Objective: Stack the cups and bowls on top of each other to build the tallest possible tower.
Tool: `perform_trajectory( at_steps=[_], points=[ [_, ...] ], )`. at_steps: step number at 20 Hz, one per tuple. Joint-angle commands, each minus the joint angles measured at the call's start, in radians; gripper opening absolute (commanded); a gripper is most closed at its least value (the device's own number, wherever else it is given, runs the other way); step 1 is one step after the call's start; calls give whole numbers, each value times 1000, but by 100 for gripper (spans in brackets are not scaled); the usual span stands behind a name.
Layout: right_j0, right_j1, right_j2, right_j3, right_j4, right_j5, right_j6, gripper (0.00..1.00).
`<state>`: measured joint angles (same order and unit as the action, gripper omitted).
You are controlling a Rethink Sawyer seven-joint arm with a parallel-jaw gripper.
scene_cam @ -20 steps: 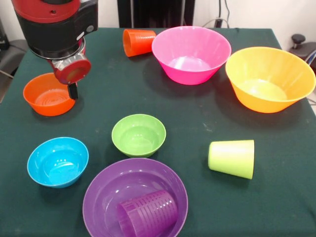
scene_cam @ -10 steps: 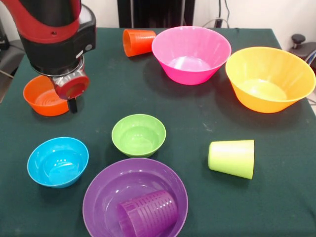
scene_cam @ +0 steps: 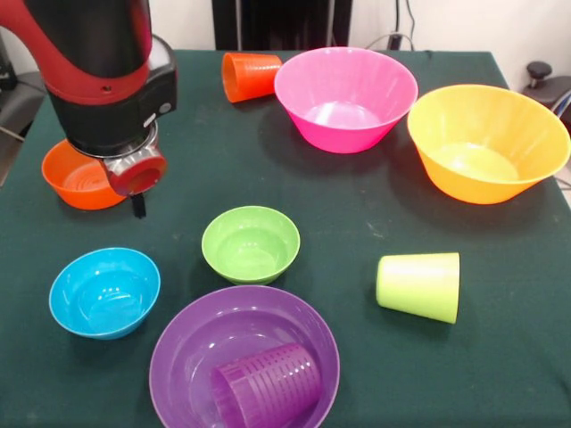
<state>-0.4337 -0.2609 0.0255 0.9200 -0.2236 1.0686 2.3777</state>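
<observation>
My gripper (scene_cam: 138, 205) hangs low under the red and black arm, just right of the small orange bowl (scene_cam: 73, 178), which the arm partly covers. The small green bowl (scene_cam: 251, 242) and small blue bowl (scene_cam: 104, 292) stand apart nearer the front. A purple cup (scene_cam: 266, 385) lies on its side inside the wide purple bowl (scene_cam: 183, 325). At the back an orange cup (scene_cam: 250, 76) lies tipped beside the large pink bowl (scene_cam: 346, 98). The yellow bowl (scene_cam: 486, 143) sits at the right. A lime green cup (scene_cam: 419, 285) lies on its side. No tower shows.
Everything rests on a dark green cloth over the table (scene_cam: 339, 214). A black chair back (scene_cam: 272, 22) stands beyond the far edge. The table's right edge runs close by the yellow bowl.
The arm has come forward and lower, from over the orange bowl's right rim to beside it. None of the bowls or cups has visibly moved.
</observation>
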Motion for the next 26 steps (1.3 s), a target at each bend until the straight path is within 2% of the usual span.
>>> perform_trajectory(
  at_steps=[1, 3, 4, 16, 20, 21, 26],
  points=[
    [-15, 29, 111, 117, -61, -69, -294, 100],
    [-16, 29, 112, 114, -72, -67, -319, 100],
    [-17, 27, 112, 119, -75, -67, -321, 0],
    [-20, 11, 113, 141, -65, -60, -296, 0],
    [-19, 6, 116, 139, -76, -54, -321, 0],
    [-20, 5, 116, 142, -75, -58, -313, 100],
    [-21, -4, 118, 156, -73, -63, -311, 100]
  ],
)
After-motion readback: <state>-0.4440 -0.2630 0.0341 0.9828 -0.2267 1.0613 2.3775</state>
